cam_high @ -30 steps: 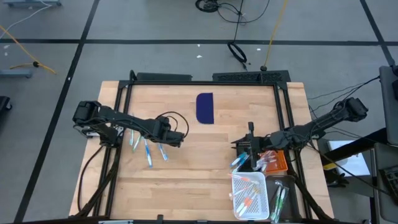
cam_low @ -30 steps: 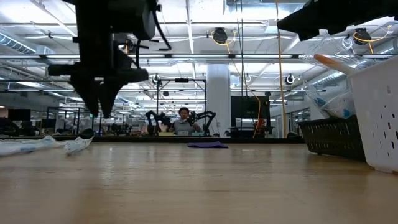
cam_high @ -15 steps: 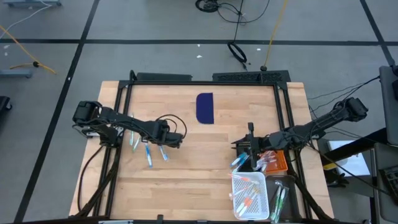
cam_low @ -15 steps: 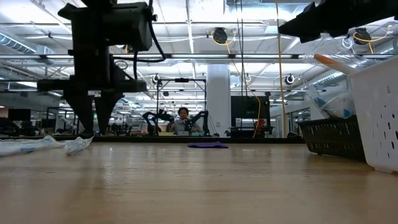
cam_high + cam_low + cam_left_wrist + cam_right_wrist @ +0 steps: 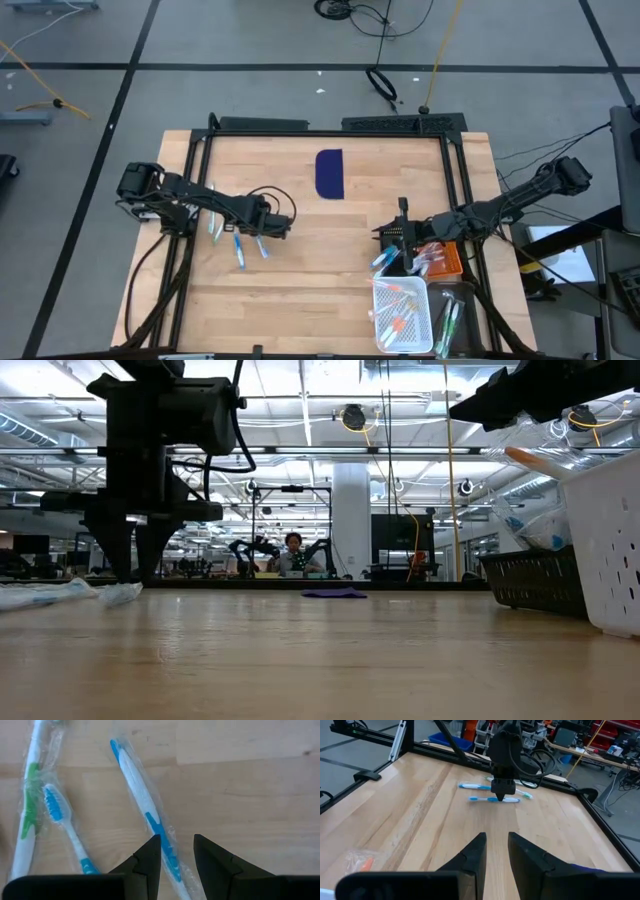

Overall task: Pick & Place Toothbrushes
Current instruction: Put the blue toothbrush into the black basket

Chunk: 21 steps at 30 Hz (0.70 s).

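The pale wooden tabletop [image 5: 300,270] carries a white perforated plastic basket [image 5: 401,312] of toothbrushes at its near right, beside a dark mesh bin [image 5: 400,250] and an orange tray [image 5: 447,260]. A dark blue flat rectangle [image 5: 329,172] lies towards the far edge. The left tool [image 5: 176,854] hangs low, fingers slightly parted astride a wrapped blue-and-white plastic toothbrush [image 5: 145,810]; a second blue one [image 5: 65,827] and a green-and-white one [image 5: 27,810] lie just beside. The right tool [image 5: 496,851], narrowly open and holding nothing, waits above the bins.
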### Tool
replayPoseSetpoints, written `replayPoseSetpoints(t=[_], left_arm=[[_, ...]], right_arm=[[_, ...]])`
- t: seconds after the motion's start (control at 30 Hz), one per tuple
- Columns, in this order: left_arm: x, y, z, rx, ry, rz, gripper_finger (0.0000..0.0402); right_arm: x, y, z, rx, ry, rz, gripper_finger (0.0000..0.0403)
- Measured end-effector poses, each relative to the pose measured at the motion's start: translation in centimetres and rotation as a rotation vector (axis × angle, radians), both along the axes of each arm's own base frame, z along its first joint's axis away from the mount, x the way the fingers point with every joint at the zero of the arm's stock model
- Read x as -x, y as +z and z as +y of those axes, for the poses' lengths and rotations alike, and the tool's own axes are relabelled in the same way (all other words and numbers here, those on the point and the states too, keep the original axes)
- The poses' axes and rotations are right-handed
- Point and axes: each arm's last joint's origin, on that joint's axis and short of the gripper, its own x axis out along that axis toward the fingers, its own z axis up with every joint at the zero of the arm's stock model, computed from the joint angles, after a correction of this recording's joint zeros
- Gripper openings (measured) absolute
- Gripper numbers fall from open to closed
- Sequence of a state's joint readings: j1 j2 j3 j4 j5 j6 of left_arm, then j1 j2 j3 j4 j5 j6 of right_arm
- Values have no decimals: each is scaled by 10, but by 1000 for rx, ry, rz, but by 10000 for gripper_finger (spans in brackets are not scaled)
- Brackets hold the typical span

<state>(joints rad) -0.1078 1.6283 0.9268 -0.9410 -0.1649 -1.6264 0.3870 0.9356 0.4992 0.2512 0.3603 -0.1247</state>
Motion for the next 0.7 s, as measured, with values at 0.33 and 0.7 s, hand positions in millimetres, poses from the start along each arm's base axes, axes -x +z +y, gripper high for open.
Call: replayPoseSetpoints(t=[0.33,0.7], left_arm=[[1,0,1,6,-19,20,118],[4,0,1,7,22,40,118]], right_arm=[[0,0,0,0,0,0,71],[0,0,0,-4,-1,1,71]])
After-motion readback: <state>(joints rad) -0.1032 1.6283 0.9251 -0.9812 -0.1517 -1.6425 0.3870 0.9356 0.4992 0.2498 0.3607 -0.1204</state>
